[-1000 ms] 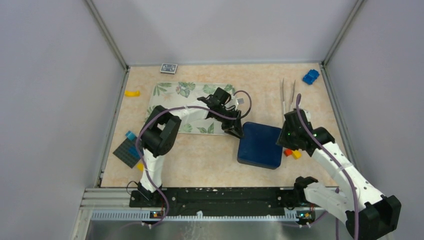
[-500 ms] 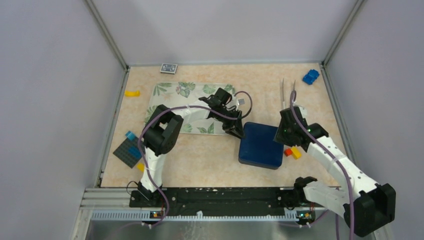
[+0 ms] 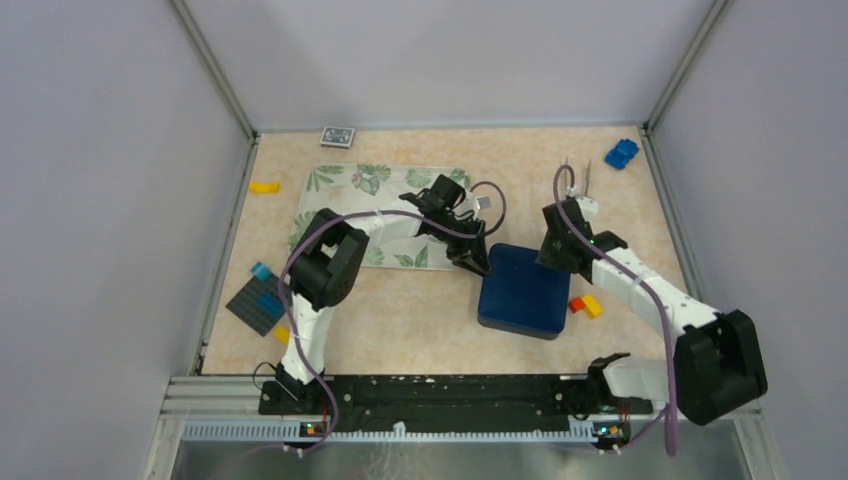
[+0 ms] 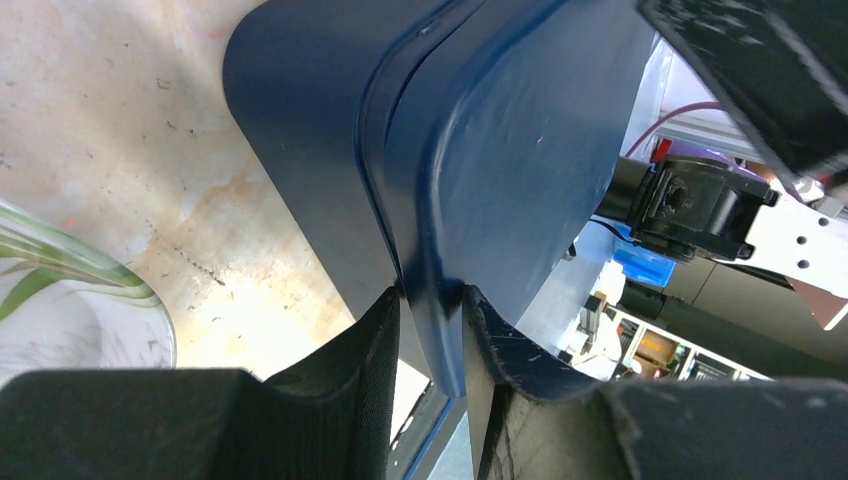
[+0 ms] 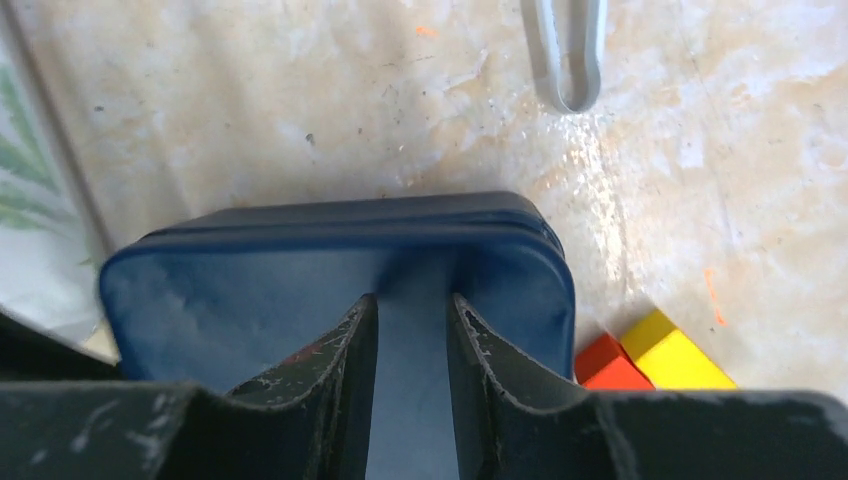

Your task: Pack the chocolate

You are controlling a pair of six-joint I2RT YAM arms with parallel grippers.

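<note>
Left gripper (image 4: 432, 300) pinches the rim of the dark-blue box lid (image 4: 500, 130) (corner nearest the leaf-print mat (image 3: 345, 185)); right gripper (image 5: 410, 305), fingers narrowly parted, is positioned over the lid.

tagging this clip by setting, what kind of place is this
Probably a robot lab test cell: plain grey partition walls enclose a beige marbled tabletop, a white-and-black left arm and right arm are bolted to a black metal rail at its near edge, and props like a blue toy block lie about.
</note>
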